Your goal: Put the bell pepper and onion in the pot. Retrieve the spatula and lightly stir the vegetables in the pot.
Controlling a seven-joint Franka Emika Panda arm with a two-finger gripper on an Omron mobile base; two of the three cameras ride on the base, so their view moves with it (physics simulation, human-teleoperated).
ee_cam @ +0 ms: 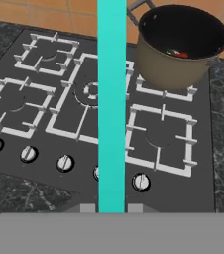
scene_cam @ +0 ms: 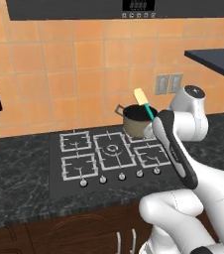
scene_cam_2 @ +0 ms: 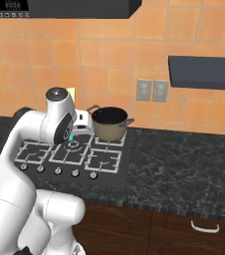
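Observation:
My gripper (ee_cam: 111,208) is shut on the spatula's teal handle (ee_cam: 111,104), which rises straight up the middle of the hand view. From the left base the spatula (scene_cam: 144,103) stands tilted over the stove, its cream blade (scene_cam: 140,95) uppermost, just in front of the pot (scene_cam: 135,122). The tan-grey pot (ee_cam: 173,67) sits on the back right burner and stands apart from the handle. Low inside it lies the red bell pepper (ee_cam: 181,53). A small pale-green bit lies beside the pepper; I cannot tell whether it is the onion. The pot (scene_cam_2: 109,127) also shows beside my white hand.
The black stove (ee_cam: 59,119) has five grated burners and a row of knobs (ee_cam: 65,162) along its front. Dark stone counter (scene_cam_2: 184,164) stretches to the right. Two wall outlets (scene_cam_2: 152,90) and a dark shelf (scene_cam_2: 204,72) sit above it.

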